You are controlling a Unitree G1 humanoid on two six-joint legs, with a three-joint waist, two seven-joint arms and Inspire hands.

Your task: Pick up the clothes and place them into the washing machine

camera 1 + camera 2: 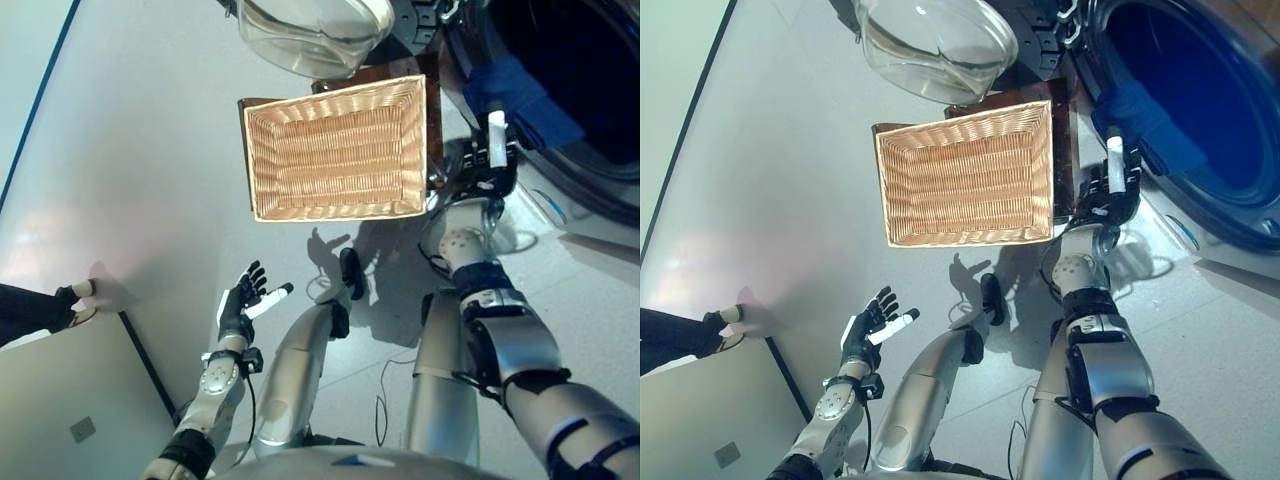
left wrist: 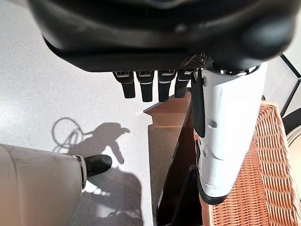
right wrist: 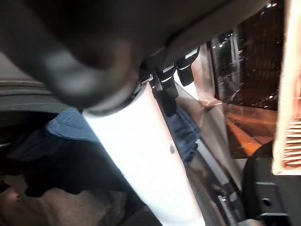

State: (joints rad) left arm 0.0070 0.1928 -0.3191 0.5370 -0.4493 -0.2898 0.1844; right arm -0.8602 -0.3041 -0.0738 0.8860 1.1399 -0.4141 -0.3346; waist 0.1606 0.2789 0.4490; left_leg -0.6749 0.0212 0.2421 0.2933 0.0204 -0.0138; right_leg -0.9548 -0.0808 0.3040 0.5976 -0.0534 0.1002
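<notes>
A blue cloth [image 1: 520, 95] lies in the mouth of the washing machine [image 1: 1230, 200] at the upper right, partly draped over the drum's rim. My right hand [image 1: 490, 160] is just below that rim, its white-covered thumb pointing at the cloth. In the right wrist view its fingers [image 3: 169, 82] are straight and hold nothing, with the blue cloth [image 3: 183, 129] just past them. The wicker basket [image 1: 335, 92] beside the machine holds no clothes. My left hand [image 1: 245, 300] hangs over the floor at the lower left, open with fingers spread.
The machine's round glass door [image 1: 310, 30] stands open above the basket. A dark brown stand [image 1: 1062, 150] carries the basket. At the left edge a person's leg and shoe [image 1: 45, 305] show, above a grey panel [image 1: 70, 400].
</notes>
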